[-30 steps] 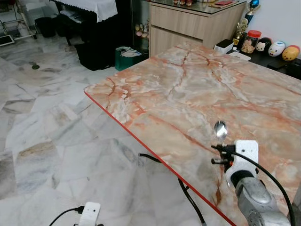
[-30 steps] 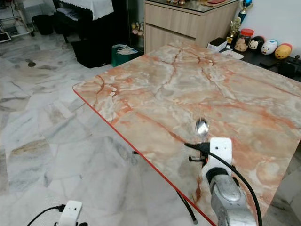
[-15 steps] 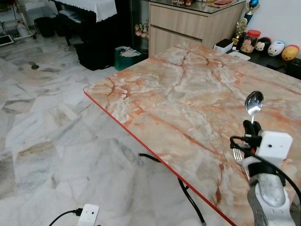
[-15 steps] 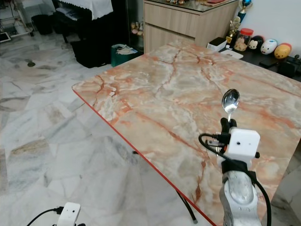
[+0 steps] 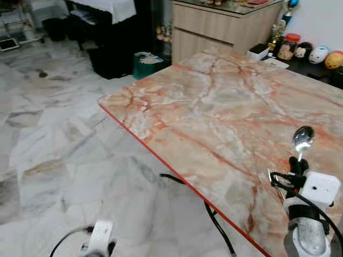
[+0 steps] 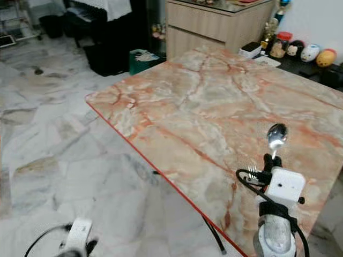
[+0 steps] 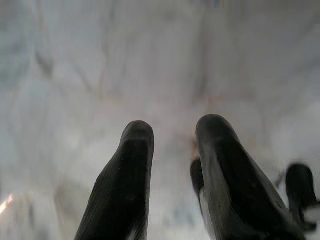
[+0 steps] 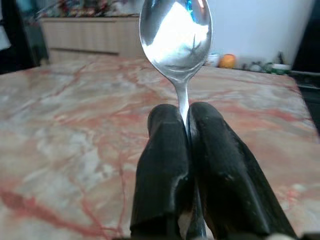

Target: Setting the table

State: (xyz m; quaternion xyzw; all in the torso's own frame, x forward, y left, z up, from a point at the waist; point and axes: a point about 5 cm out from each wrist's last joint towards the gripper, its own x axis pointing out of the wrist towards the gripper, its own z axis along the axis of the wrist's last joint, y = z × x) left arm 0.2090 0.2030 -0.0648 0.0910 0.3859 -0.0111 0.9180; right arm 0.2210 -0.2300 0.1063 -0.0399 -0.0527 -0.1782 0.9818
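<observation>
Now my right gripper (image 8: pixel 184 122) pinching spoon (image 8: pixel 176 35) by handle, fingers pressed together on it, bowl up, held above near corner of marble table (image 5: pixel 214 101). Fork (image 6: pixel 251 172) tines poke out just beside my right wrist; cannot tell how it is held. My left gripper (image 7: pixel 172 132) hangs low over marble floor (image 5: pixel 48 134) beside table, fingers slightly spread, nothing between them.

The right claw (image 6: pixel 270 156) holds a spoon (image 6: pixel 277 135) upright above the table's (image 6: pixel 214 107) near right part.
</observation>
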